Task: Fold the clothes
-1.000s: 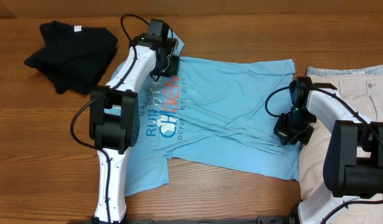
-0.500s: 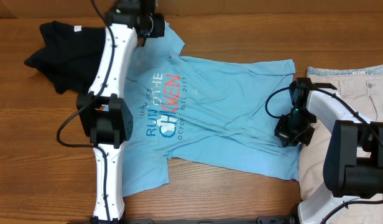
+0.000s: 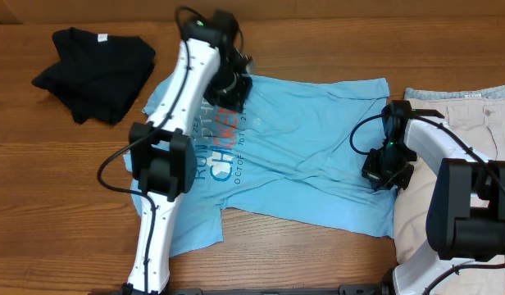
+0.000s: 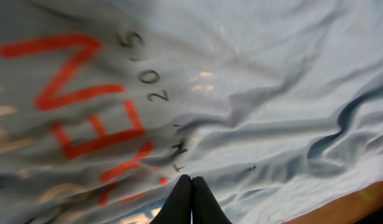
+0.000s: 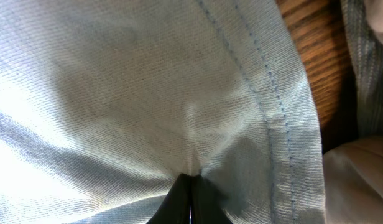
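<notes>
A light blue T-shirt (image 3: pixel 302 156) is spread flat on a wooden table (image 3: pixel 318 262), in the middle of it, with the collar side to the left and the bottom hem to the right. Its front is turned up, so that the white, red and blue lettering (image 3: pixel 224 152) can be read, and some soft wrinkles are seen across the chest and near the lower edge. A black garment (image 3: pixel 93 70) is lying crumpled at the far left corner, apart from the shirt. Pale trousers (image 3: pixel 482 111) are laid at the right edge, just beside the hem, and they are partly covered by the right arm. The left arm is stretched over the left sleeve to the upper part of the shirt, where the left gripper (image 3: pixel 234 84) is placed near the end of the red letters. In the left wrist view its jaws are pressed together into one dark point above the cloth; whether any fabric is caught between them cannot be told. The right gripper (image 3: pixel 386 174) is lowered on the shirt close to the hem. In the right wrist view its jaws are closed on the blue fabric, which is drawn into small folds at the tips, and the stitched hem (image 5: pixel 272 106) is seen beside them, with bare wood beyond it.
</notes>
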{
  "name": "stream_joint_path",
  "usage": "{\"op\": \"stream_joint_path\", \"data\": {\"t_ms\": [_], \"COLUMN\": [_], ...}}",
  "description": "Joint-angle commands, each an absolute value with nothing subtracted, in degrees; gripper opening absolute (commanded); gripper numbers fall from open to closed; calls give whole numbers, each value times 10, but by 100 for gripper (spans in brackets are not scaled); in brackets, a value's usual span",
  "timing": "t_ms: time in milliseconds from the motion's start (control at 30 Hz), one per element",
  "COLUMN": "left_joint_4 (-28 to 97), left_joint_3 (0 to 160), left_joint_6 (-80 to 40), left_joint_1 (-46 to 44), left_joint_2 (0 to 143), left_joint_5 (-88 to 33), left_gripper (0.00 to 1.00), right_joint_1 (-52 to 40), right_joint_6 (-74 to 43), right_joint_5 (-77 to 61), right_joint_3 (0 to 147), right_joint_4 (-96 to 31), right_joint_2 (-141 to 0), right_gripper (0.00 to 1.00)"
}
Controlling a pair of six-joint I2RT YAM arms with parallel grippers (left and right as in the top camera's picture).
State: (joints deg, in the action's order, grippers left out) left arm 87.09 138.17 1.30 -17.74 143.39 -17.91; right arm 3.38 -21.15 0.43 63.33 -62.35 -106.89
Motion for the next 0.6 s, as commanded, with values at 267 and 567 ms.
{"op": "stream_joint_path", "data": {"t_ms": [267,567], "left_joint_4": [741,511], "left_joint_3": [1199,1165], "left_joint_6": [3,-22], "left_joint_1": [-191,-184], "left_joint_2": [1432,1432], "left_joint_5": [-176,-36], "left_gripper": [4,4], "right_joint_1": [38,38], "right_joint_6": [-210,-210], "right_joint_5": [1,-3], "right_joint_3": [635,635], "right_joint_4": [-616,-616], "right_joint_2": [-1074,-1074], "right_gripper": [4,4]}}
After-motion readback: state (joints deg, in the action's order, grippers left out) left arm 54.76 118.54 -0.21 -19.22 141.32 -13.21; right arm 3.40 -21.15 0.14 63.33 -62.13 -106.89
